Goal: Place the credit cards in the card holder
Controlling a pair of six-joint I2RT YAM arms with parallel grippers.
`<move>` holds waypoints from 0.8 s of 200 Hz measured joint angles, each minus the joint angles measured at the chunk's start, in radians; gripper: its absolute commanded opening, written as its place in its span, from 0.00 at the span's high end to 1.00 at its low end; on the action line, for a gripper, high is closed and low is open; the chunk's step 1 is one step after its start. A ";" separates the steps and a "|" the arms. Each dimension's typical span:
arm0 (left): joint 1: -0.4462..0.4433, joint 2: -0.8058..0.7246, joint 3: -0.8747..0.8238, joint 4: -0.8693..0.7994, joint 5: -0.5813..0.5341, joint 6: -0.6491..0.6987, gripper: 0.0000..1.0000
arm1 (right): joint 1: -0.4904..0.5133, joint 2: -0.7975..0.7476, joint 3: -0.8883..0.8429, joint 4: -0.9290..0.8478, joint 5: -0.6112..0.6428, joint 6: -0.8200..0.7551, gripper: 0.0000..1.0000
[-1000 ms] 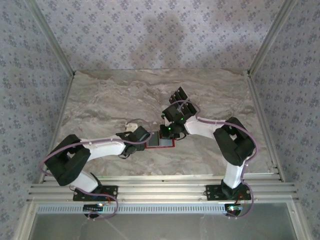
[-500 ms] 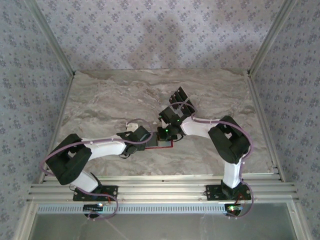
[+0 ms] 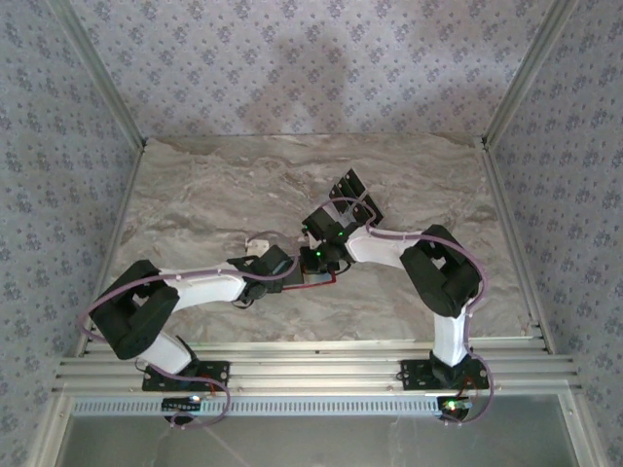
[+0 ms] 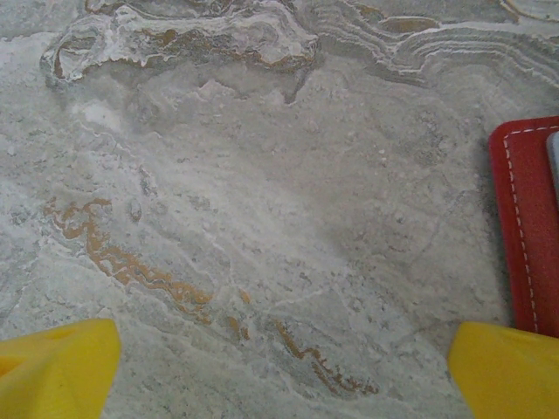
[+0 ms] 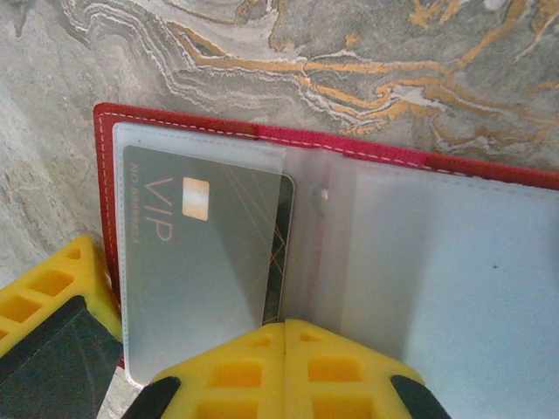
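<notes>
Since a second ago the right arm has swung leftward, so from above the right claw [image 5: 286,339] now covers part of the open red leather-like card holder [image 5: 349,150]. Its yellow fingertips are pinched together on nothing, at the near edge of the left clear sleeve, where a dark VIP-marked credit card [image 5: 201,253] sits. The left claw [image 4: 279,367] has stayed put, spread wide over the marbled stone counter [image 4: 262,175], just beside the holder's red edge.

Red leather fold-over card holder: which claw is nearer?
Right. The right claw, shut, is over the card holder; the left claw, open, is over marble beside its red edge.
</notes>
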 measured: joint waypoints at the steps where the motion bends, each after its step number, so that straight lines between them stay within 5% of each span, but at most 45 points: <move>1: 0.000 0.000 0.000 0.000 0.000 0.000 0.00 | 0.000 0.000 0.000 0.000 0.000 0.000 0.94; 63: 0.001 -0.054 -0.008 -0.030 0.001 0.000 0.00 | -0.005 -0.163 -0.043 -0.051 0.032 -0.012 0.54; 99: 0.015 -0.137 -0.009 -0.037 0.006 -0.001 0.00 | -0.020 -0.232 -0.042 -0.118 0.144 -0.055 0.49; 160: 0.052 -0.229 -0.020 -0.037 0.009 -0.033 0.00 | 0.029 -0.106 0.012 -0.275 0.371 -0.140 0.48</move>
